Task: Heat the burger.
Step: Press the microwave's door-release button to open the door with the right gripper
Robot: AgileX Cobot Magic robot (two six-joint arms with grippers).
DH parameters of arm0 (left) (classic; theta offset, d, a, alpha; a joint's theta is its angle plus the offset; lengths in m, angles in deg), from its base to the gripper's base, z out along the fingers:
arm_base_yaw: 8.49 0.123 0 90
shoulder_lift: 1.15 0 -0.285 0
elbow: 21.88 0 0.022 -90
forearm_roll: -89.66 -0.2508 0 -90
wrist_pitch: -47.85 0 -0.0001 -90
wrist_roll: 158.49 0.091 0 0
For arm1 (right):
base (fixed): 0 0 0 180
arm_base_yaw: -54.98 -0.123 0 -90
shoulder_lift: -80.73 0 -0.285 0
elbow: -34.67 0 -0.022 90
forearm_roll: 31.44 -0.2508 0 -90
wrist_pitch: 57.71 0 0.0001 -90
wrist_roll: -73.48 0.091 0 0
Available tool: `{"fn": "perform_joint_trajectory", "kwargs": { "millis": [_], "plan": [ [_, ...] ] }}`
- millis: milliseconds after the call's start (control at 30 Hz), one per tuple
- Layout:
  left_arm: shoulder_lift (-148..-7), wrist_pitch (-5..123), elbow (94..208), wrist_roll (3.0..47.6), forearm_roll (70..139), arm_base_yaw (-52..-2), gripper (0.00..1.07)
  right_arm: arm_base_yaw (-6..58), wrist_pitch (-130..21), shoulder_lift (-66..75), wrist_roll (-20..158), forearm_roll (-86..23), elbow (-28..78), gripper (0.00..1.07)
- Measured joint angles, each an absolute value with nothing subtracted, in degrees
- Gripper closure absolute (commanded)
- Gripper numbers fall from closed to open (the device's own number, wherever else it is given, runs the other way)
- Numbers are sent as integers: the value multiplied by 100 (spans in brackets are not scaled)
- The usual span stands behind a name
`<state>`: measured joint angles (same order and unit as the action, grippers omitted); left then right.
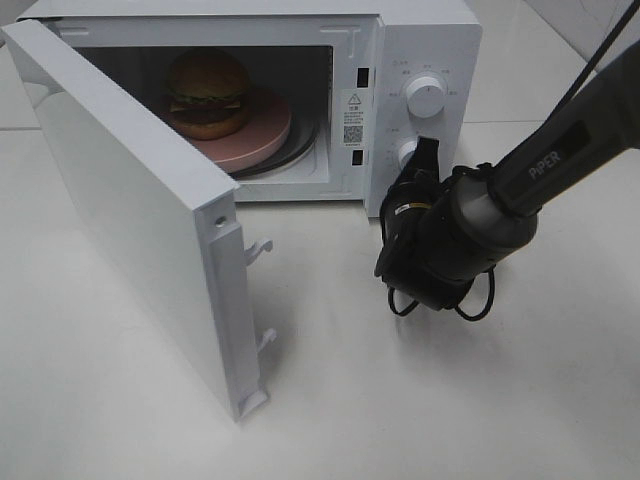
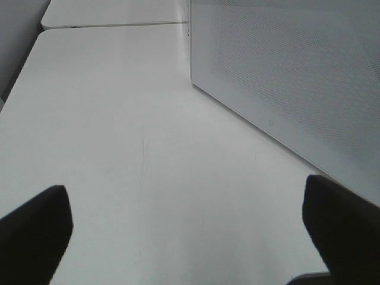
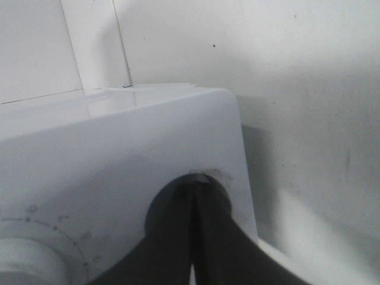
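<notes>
one glossy brown-bun burger point(image 1: 208, 92) sits on round pink plate point(image 1: 264, 140) inside boxy white microwave point(image 1: 430, 40), far left. loading done; white door point(image 1: 130, 210) open, heating not started. right gripper point(image 1: 427, 150) clenched empty at lower knob point(image 1: 405, 153); left gripper point(image 2: 187, 237) released.

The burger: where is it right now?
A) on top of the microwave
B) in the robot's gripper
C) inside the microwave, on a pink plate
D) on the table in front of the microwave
C: the burger sits on the pink plate inside the microwave, whose door stands open.
</notes>
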<state>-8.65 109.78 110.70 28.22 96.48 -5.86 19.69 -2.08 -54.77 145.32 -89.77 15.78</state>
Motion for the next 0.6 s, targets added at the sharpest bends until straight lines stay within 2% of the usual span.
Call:
{"fn": "perform_joint_trajectory", "kwargs": {
  "millis": [600],
  "plan": [
    [-865, 10978, 11070, 2822, 9648, -586, 9, 2175, -850, -5133, 14189, -8341, 1280, 107]
  ]
}}
